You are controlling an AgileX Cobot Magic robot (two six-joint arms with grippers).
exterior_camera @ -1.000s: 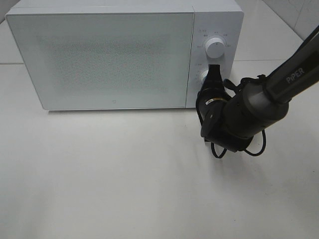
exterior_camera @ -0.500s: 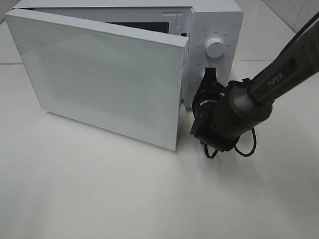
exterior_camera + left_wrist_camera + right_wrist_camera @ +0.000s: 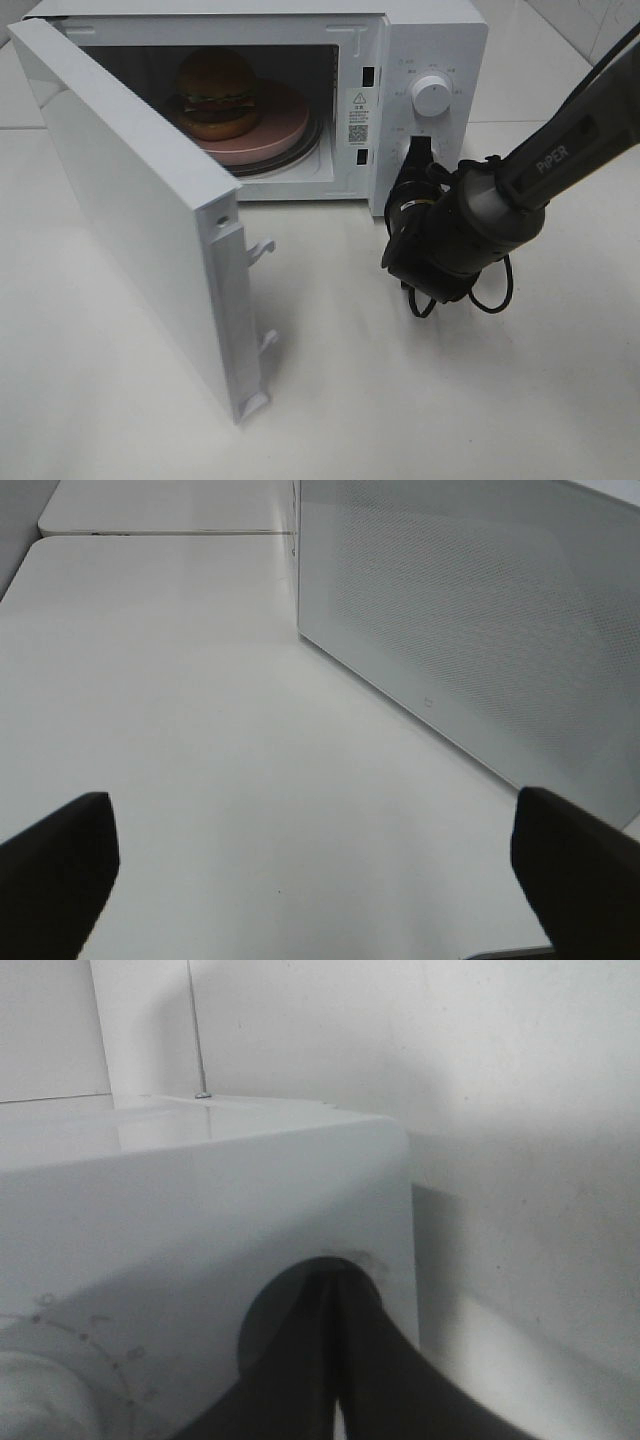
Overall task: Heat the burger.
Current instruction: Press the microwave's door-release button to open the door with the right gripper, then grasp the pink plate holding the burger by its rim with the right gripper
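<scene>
1. Your left end effector (image 3: pixel 312 810): fingers wide apart, holding nothing, well above the white bench (image 3: pixel 200 730), facing the outer face of the microwave door (image 3: pixel 480 630).
2. Your right end effector (image 3: pixel 418 152): fingers pressed together, nothing between them, tips against the lower control on the microwave (image 3: pixel 440 35) panel, just under the round dial (image 3: pixel 431 95).
3. Door stands wide open, hinged on the left, its free edge out over the bench.
4. The burger (image 3: pixel 215 92) sits upright on a pink plate (image 3: pixel 285 125) inside the cavity, on the plate's left part.
5. Bench is plain white and bare around the microwave; pale wall behind.
</scene>
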